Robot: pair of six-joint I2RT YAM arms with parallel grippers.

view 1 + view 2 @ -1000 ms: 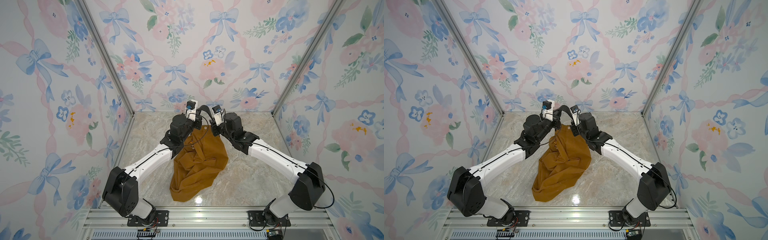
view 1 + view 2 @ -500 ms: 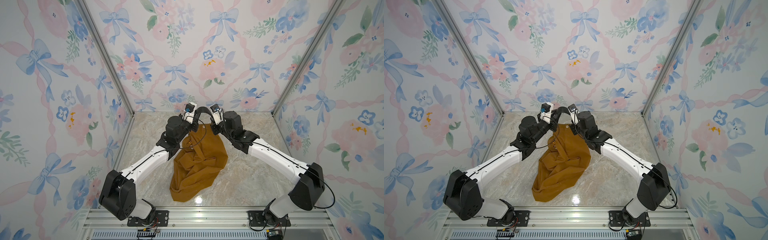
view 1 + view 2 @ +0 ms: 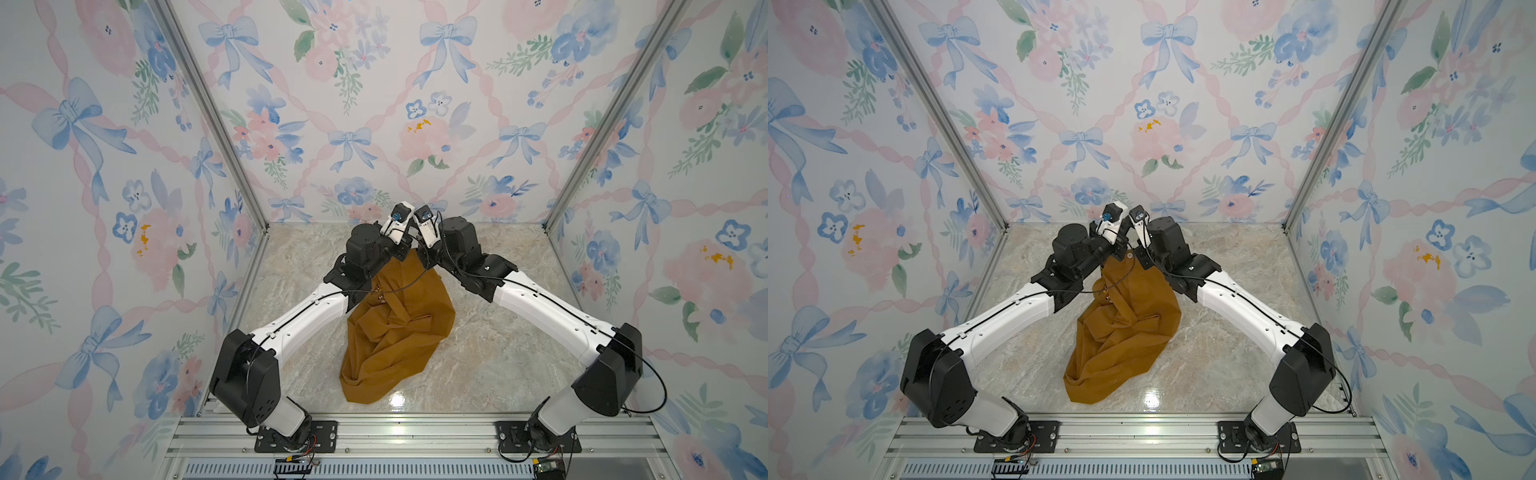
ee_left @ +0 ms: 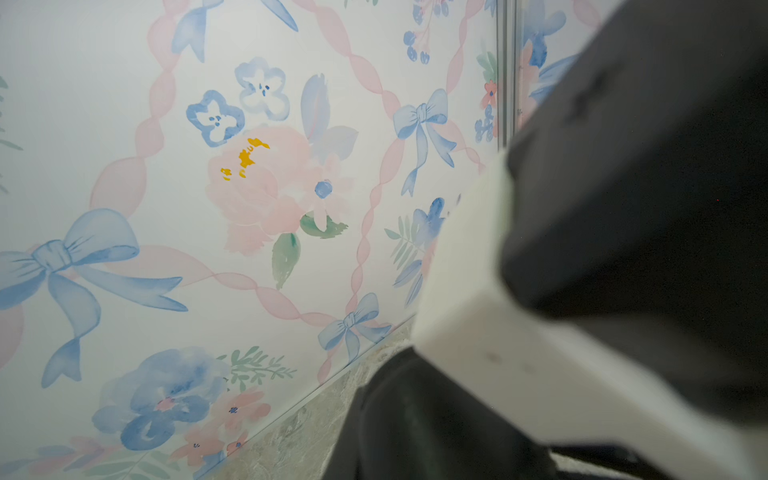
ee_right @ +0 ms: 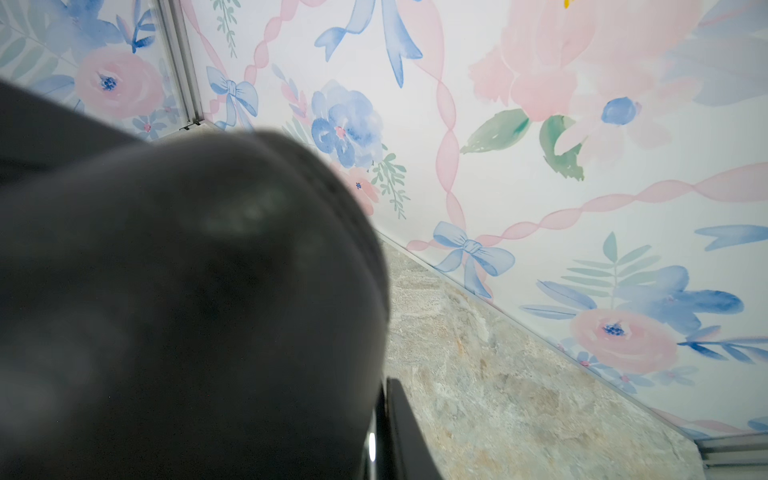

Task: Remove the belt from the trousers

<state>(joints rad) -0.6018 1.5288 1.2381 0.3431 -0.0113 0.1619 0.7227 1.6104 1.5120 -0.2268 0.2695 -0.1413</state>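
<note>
Comparing this moment with half a second earlier, the two wrists had moved much closer together. Before, they stood apart above the top of the trousers, and a dark band arched between them. Now the left gripper and the right gripper were almost touching each other, and the dark arch was no longer visible in either top view.

The left gripper was clenched, but the pictures did not show what was between its jaws. For the right gripper I could not tell whether it was closed or released, because its fingers were hidden behind the wrist.

The trousers hung from their upper edge at the two grippers, and a white button showed just below them. The lower part lay crumpled on the marble table.

I could not find the belt with certainty. Both wrist views showed only blurred dark shapes close to the lens, in front of the flowered wall.

In my judgement the belt was not yet free of the trousers. The arms were probably changing their hold at the waistband before the next pull.
</note>
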